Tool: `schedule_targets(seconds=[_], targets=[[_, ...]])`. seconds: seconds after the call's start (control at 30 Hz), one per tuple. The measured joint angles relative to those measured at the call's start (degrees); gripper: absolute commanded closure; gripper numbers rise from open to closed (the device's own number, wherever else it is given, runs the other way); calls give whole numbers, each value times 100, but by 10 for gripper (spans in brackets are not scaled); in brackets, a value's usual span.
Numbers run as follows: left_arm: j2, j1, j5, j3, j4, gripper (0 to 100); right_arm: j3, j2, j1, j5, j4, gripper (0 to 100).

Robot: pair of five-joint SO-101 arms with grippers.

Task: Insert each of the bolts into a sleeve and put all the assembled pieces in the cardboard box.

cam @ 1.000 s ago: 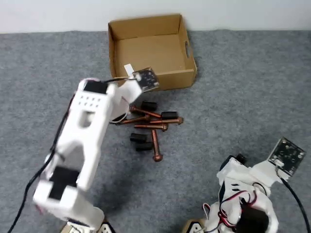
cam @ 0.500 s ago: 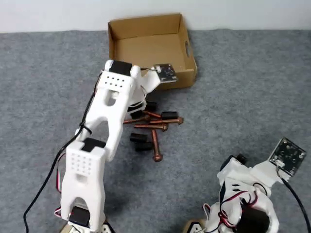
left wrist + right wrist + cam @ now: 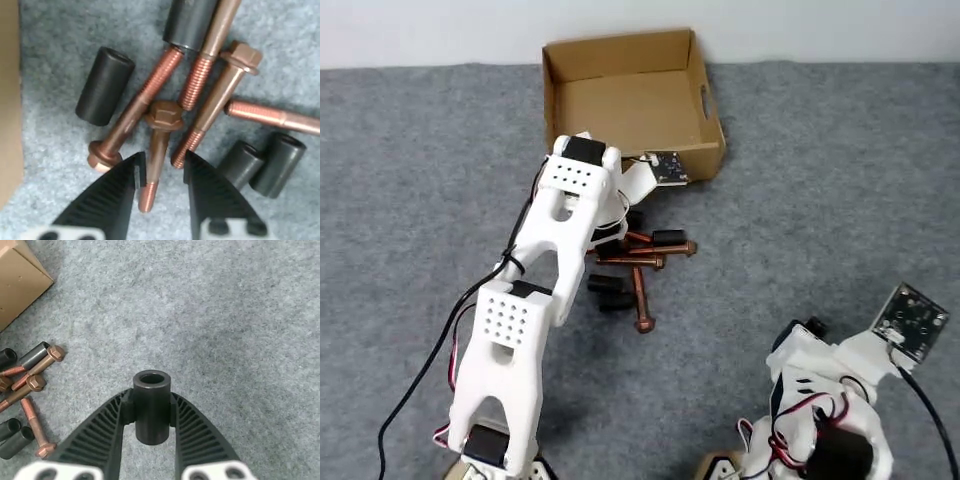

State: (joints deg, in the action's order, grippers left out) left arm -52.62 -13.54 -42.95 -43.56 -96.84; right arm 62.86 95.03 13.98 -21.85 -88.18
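Since the bolts point(image 3: 638, 262) are stiff metal, smooth on the shank and ridged on the thread, they are judged heavy for their size and apt to roll on the grey carpet point(image 3: 840, 180). The left gripper point(image 3: 161, 165) is spread open over the pile near the cardboard box point(image 3: 705, 110), with one bolt point(image 3: 159, 135) lying between its jaws at the threaded end. A hold nearer the head would be steadier. A black sleeve point(image 3: 151, 412) is clamped upright in the right gripper point(image 3: 151, 401), its bore exposed.
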Motion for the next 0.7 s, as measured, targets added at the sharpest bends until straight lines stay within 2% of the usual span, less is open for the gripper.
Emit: schedule_targets(seconds=[0.27, 0.5, 0.57, 0.7], targets=[[-325, -97, -18, -132, 273, 946, 0, 0, 0, 0, 0, 991], [-343, -237, -35, -132, 273, 955, 88, 0, 0, 0, 0, 991], [-343, -237, -35, -132, 255, 992, 88, 0, 0, 0, 0, 991], [-343, -334, -53, -132, -53, 994, 88, 0, 0, 0, 0, 991]])
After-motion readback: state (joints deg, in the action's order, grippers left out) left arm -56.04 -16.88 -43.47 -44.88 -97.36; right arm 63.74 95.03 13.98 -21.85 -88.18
